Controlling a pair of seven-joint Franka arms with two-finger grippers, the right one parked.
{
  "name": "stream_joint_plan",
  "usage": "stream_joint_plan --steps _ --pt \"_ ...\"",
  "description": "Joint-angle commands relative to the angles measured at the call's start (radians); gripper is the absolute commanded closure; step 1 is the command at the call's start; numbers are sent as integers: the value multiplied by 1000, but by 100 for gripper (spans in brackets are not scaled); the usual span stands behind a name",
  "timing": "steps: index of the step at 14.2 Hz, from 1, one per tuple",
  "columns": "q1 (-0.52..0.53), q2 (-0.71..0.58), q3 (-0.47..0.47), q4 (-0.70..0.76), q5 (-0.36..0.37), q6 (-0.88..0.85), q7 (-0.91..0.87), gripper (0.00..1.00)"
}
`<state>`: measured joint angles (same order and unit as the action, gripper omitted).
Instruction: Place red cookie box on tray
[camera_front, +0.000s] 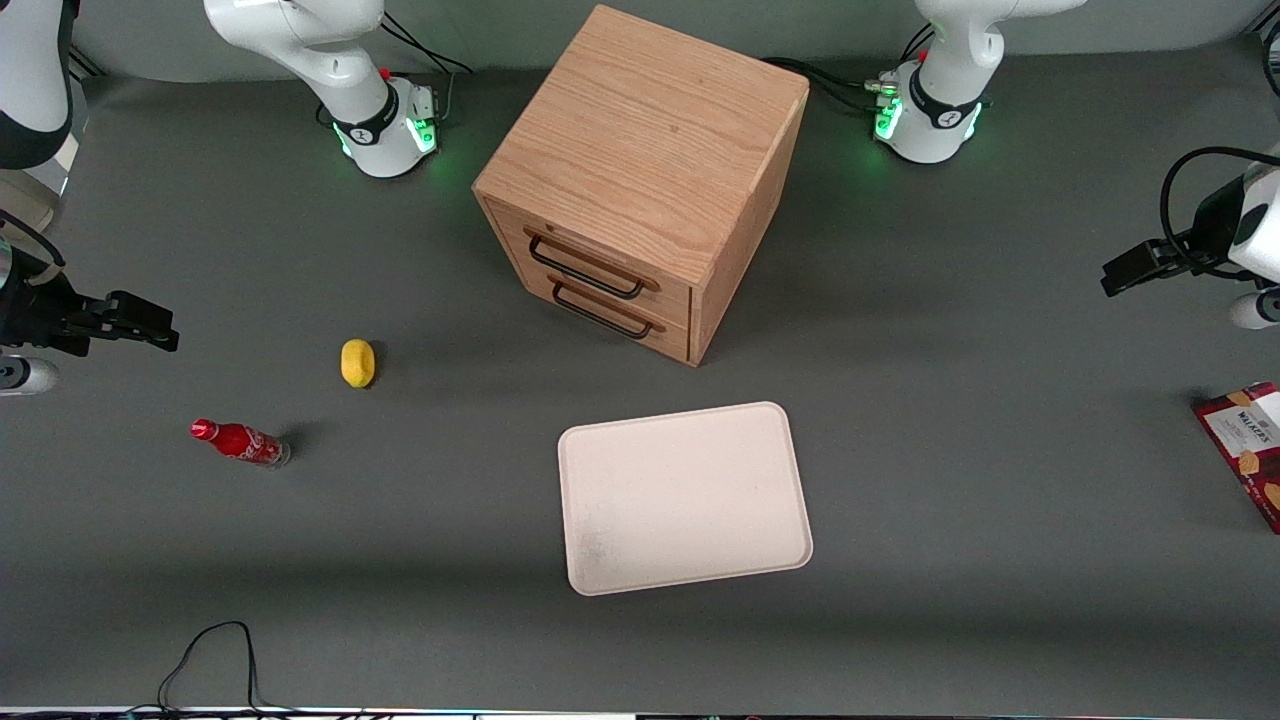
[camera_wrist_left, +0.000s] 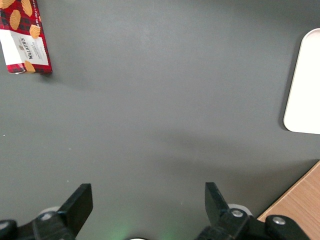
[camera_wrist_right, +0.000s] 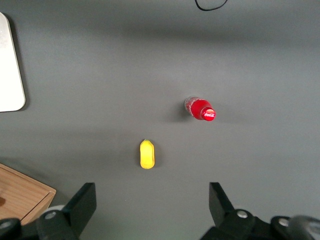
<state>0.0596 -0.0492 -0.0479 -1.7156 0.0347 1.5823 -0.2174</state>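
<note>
The red cookie box (camera_front: 1248, 452) lies flat on the grey table at the working arm's end, partly cut off by the front view's edge. Its white Walkers label and pictured cookies show in the left wrist view (camera_wrist_left: 22, 39). My left gripper (camera_front: 1128, 270) hangs above the table, farther from the front camera than the box and apart from it. It is open (camera_wrist_left: 147, 202), with only bare table between its fingers (camera_wrist_left: 79, 204). The cream-white tray (camera_front: 685, 495) lies in front of the cabinet near the table's middle, with nothing on it; its rim (camera_wrist_left: 304, 85) shows in the left wrist view.
A wooden two-drawer cabinet (camera_front: 650, 160) stands in the middle, farther from the front camera than the tray. A yellow lemon (camera_front: 357, 362) and a small red soda bottle (camera_front: 240, 442) lie toward the parked arm's end. A black cable (camera_front: 205, 655) loops at the front edge.
</note>
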Motion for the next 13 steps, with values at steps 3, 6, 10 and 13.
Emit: stream_joint_plan --steps 3,6,10,13 --pt "5 23 -10 53 5 -47 -19 0" --pt "14 28 -7 57 5 -48 -14 0" --pt "16 29 -3 68 5 -48 1 0" --pt "16 29 -3 71 5 -57 4 0"
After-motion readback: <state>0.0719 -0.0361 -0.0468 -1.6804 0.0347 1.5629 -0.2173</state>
